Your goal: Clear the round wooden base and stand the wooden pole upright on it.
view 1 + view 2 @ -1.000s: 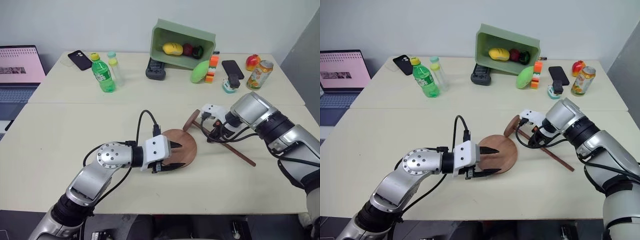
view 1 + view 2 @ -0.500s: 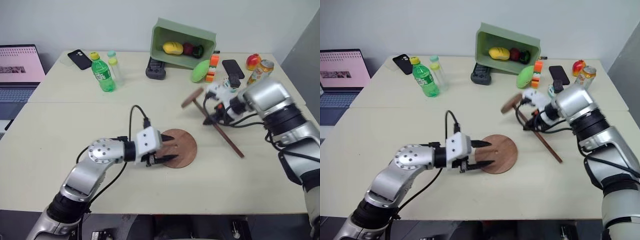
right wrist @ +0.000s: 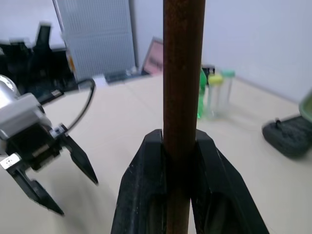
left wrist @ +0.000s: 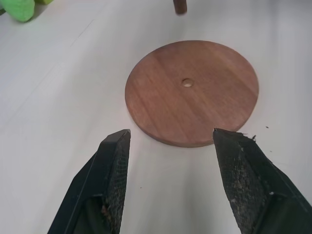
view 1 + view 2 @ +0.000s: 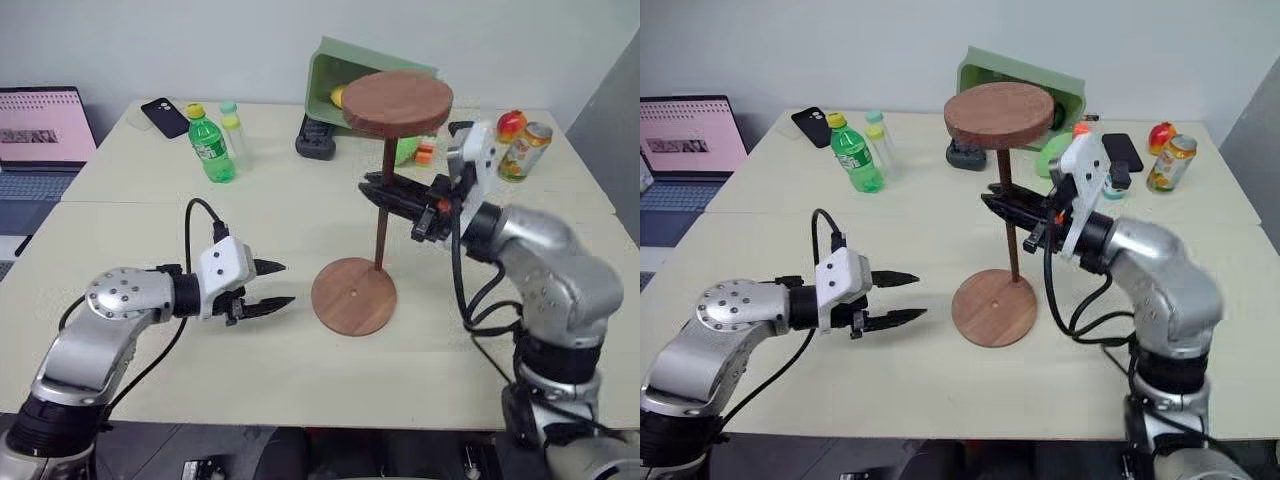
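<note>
Left eye view: pale table (image 5: 130, 210) w/ clutter at the far edge – green bin (image 5: 335, 65), green bottle (image 5: 209, 145), laptop (image 5: 40, 125) – none of it near the work. Round wooden base (image 5: 353, 296) lies flat near the table's middle, nothing on it, centre hole bare, so the clearing part looks done.

Right gripper (image 5: 372, 189) is clamped on the wooden pole (image 5: 382, 205) about mid-shaft, fingers reaching level from the right. Pole is roughly upright, disc end at top, lower end hanging just above the base's far edge; can't tell if it touches, prob not. Right wrist view shows the shaft pinched tight between both pads.

Left gripper (image 5: 268, 287) sits low over the table, just left of the base, fingers spread apart, holding nothing; left wrist view looks straight at the base between its two fingertips (image 4: 113, 151).

Step in hand, as I read it: bringing the pole over the base. Next move needs the lower tip shifted toward the hole, pole kept plumb, then eased down. Left could steady the base if it slides.
</note>
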You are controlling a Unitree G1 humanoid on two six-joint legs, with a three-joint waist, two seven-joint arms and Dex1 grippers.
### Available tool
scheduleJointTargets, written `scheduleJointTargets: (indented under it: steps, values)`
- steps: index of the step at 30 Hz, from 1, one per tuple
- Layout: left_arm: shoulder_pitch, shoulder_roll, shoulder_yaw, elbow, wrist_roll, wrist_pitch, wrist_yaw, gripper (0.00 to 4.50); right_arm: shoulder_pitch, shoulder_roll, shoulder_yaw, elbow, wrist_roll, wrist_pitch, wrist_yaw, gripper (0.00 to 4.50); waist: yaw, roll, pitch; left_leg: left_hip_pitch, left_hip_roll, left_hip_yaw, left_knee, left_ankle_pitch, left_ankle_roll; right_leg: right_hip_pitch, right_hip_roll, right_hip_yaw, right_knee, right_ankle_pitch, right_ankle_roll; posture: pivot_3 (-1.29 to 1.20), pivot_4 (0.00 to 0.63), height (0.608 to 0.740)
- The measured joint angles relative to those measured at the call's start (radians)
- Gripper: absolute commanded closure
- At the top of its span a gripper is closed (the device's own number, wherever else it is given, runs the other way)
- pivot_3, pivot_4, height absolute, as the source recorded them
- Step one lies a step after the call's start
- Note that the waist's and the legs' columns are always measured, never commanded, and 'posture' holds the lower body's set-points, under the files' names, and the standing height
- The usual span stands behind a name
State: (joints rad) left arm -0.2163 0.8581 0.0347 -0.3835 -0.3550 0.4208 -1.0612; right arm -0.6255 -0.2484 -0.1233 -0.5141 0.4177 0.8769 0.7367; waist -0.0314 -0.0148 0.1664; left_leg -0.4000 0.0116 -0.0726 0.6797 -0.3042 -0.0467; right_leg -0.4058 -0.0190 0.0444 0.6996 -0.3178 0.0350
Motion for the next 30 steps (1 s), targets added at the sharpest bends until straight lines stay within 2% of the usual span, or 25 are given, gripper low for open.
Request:
scheduleJointTargets:
  steps: [4, 7, 17, 30]
  values:
    - [-0.028, 0.011, -0.011, 0.034, 0.001, -0.037, -0.058, 1.72, 0.173, 0.094, 0.056, -0.069, 0.002, -0.176, -0.049, 4.24, 0.001, 0.000, 0.000, 0.000, 0.000, -0.002, 0.000, 0.000, 0.000, 0.001, 0.001, -0.002, 0.000, 0.000, 0.000, 0.00, 0.150, 0.740]
    - [-0.069, 0.012, -0.039, 0.041, 0.005, -0.041, -0.084, 1.72, 0.248, 0.127, 0.123, -0.058, -0.006, -0.256, -0.073, 4.24, -0.003, 0.000, 0.000, 0.001, 0.000, -0.001, 0.000, 0.001, 0.000, 0.001, 0.002, -0.001, 0.001, 0.000, 0.000, 0.00, 0.150, 0.740]
    - [-0.094, 0.020, -0.090, 0.050, 0.026, -0.056, -0.126, 1.72, 0.291, 0.092, 0.223, 0.006, -0.043, -0.409, -0.096, 4.24, -0.009, 0.001, 0.000, 0.001, 0.000, -0.002, 0.000, 0.001, -0.001, 0.001, 0.004, -0.001, 0.001, 0.000, 0.000, 0.00, 0.150, 0.740]
    - [-0.087, 0.035, -0.111, 0.055, 0.069, -0.092, -0.128, 1.72, 0.276, 0.045, 0.246, 0.061, -0.053, -0.451, -0.106, 4.24, -0.009, 0.001, 0.000, 0.001, 0.000, -0.002, 0.000, 0.001, 0.000, 0.001, 0.004, -0.001, 0.002, 0.000, 0.000, 0.00, 0.150, 0.740]
